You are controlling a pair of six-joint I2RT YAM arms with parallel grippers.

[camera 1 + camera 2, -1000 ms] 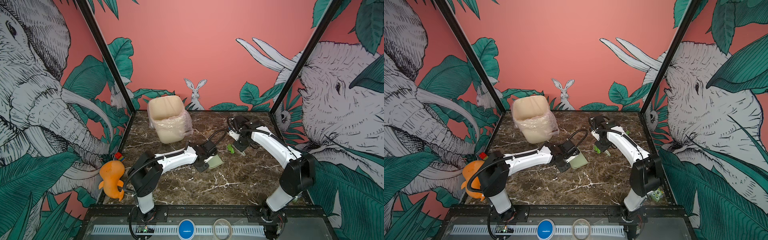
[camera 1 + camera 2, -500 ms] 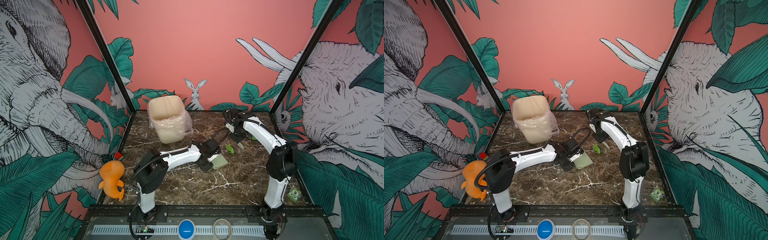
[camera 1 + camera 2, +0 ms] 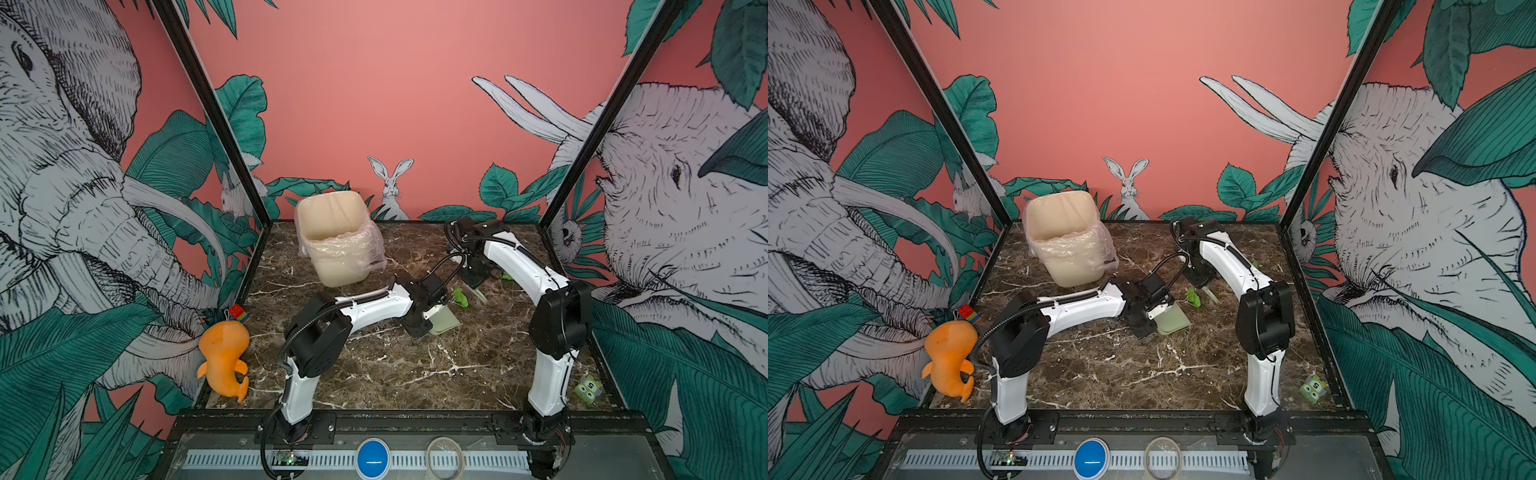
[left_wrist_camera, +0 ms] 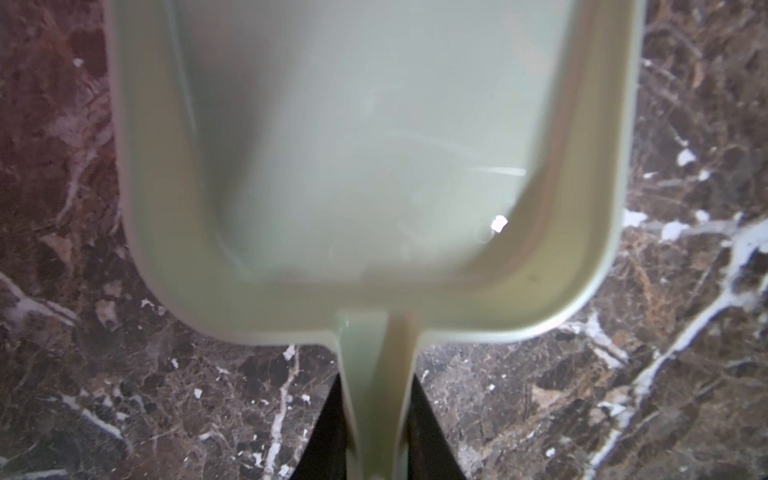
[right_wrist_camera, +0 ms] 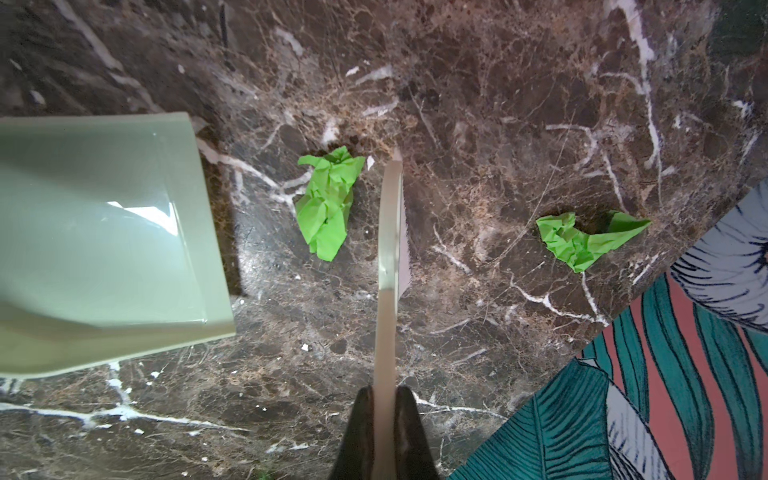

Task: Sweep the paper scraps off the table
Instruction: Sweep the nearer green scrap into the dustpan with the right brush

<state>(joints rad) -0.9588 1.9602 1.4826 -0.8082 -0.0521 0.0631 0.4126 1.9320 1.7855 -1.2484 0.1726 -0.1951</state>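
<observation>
Right wrist view gives us the clearest look at the paper scraps (image 5: 328, 203): two bright green bits, each crumpled into a creased, angular wad, lying on the dark brown, white-veined surface (image 5: 498, 104). One lies between the pale green dustpan (image 5: 104, 232) and the brush (image 5: 390, 232), just beside the brush head and clearly apart from the pan's open lip. We see the second scrap (image 5: 582, 239) well off on the other side of the brush, near the surface's edge by the leafy wall, with one pointed corner sticking out. The right claw (image 5: 384, 409) is clamped on the brush's slim handle, a dark finger pressed against each side. From the left wrist view, the left claw (image 4: 376, 419) is closed tight on the dustpan's handle, and we cannot tell whether the pan's lip touches the surface. Both top views show the nearer scrap as a small green fleck between the two claws, well apart from the cream bin (image 3: 336, 249) at the far left.
</observation>
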